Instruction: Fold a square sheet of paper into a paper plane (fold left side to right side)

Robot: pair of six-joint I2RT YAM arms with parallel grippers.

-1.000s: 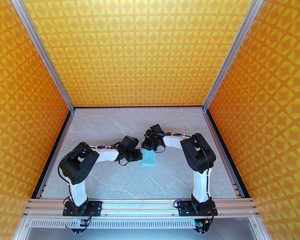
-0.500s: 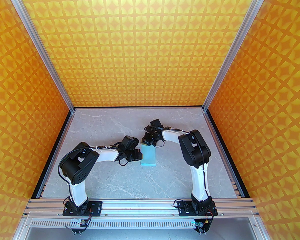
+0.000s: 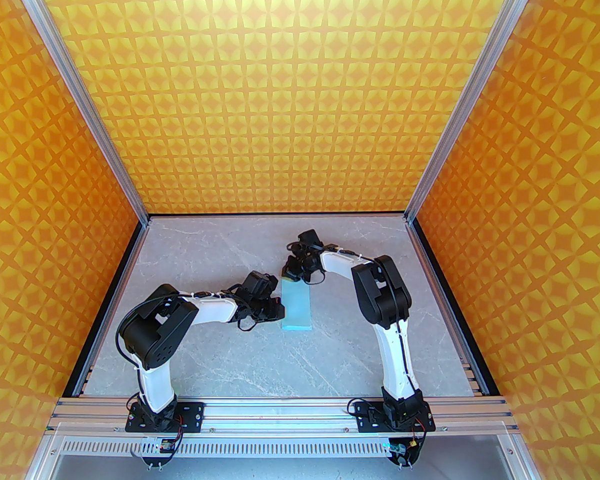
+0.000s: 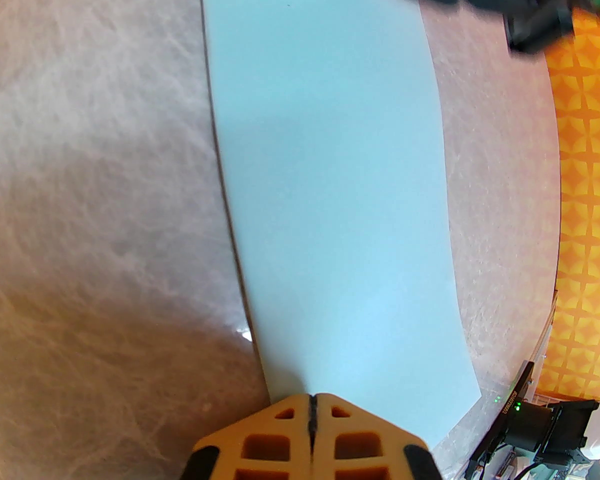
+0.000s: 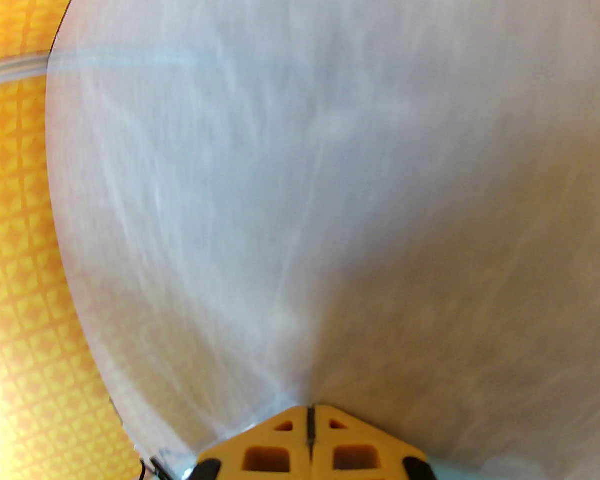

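Paper (image 3: pixel 296 307), a thin pale-blue sheet folded into a narrow rectangle, lies flat on the grey marbled table (image 3: pixel 230 358) between both arms, with the left gripper (image 4: pixel 312 398) closed, tips touching its left edge, and the right gripper (image 5: pixel 310 410) closed at its far end.

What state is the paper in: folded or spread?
Folded. The paper lies flat on the table as a narrow rectangle, not a square; the left wrist view shows the same strip.
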